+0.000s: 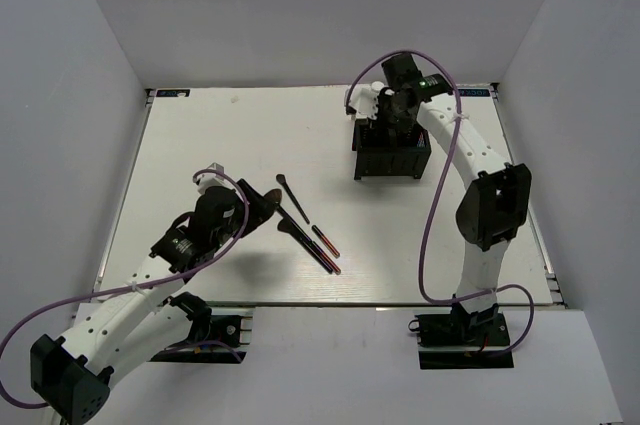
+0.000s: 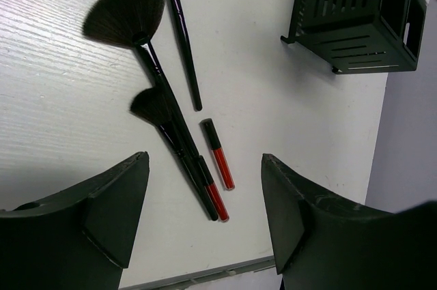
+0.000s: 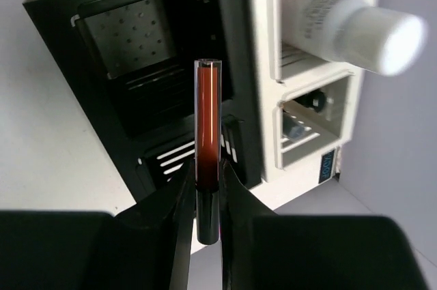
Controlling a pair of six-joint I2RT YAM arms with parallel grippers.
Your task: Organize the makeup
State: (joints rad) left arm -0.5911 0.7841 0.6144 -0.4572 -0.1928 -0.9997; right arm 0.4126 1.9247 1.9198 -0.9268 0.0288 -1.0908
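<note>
Dark-red, the thin lip gloss tube is pinched at one end by the right gripper (image 3: pixel 208 194) over the black mesh organizer (image 3: pixel 119 37), I think so it can drop into a compartment, while the left gripper (image 2: pixel 205 198) hangs wide apart above the brushes (image 2: pixel 130 13) and lip gloss tubes lying on the table (image 2: pixel 54 119).

Top camera looks down on the whole table (image 1: pixel 200 135); left wrist faces the brushes (image 2: pixel 126 13) and black organizer (image 2: pixel 355 17) from near; right wrist hangs close over that organizer
</note>
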